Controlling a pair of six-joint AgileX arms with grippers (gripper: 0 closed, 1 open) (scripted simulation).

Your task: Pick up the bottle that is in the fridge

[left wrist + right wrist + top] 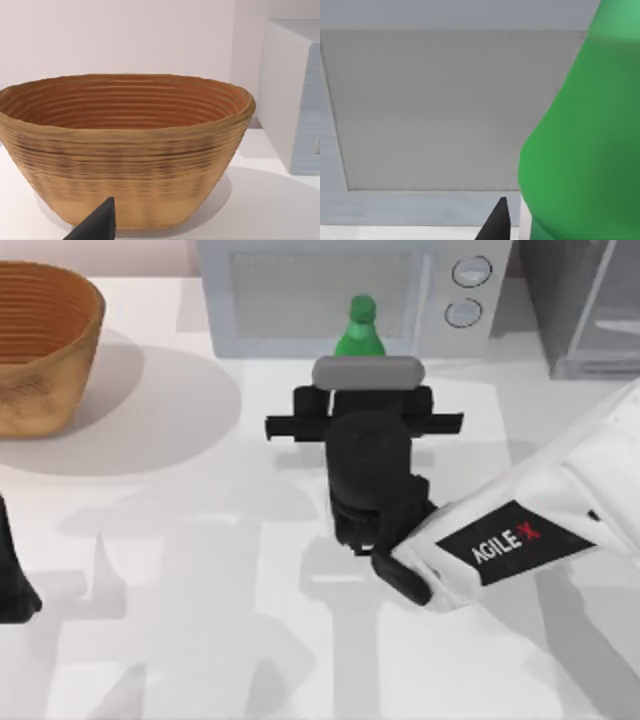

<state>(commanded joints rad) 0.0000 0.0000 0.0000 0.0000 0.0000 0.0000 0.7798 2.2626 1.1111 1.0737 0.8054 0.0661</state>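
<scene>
Green bottle (360, 332) stands upright on the white surface (200, 570), directly in front of the light grey microwave (300, 290) with two round knobs, not inside the dark grey fridge (590, 310) at the far right corner. Right pincer (362, 390) is at the near side of the bottle's body, at the end of the white AgileX arm (520, 540) reaching in from the right; whether its fingers are spread or pressed together cannot be told. In the right wrist view the bottle (585, 140) looms very close beside one dark fingertip (495, 222). Left pincer (12, 580) sits at the left edge, facing the woven basket (125, 150); its state cannot be told.
</scene>
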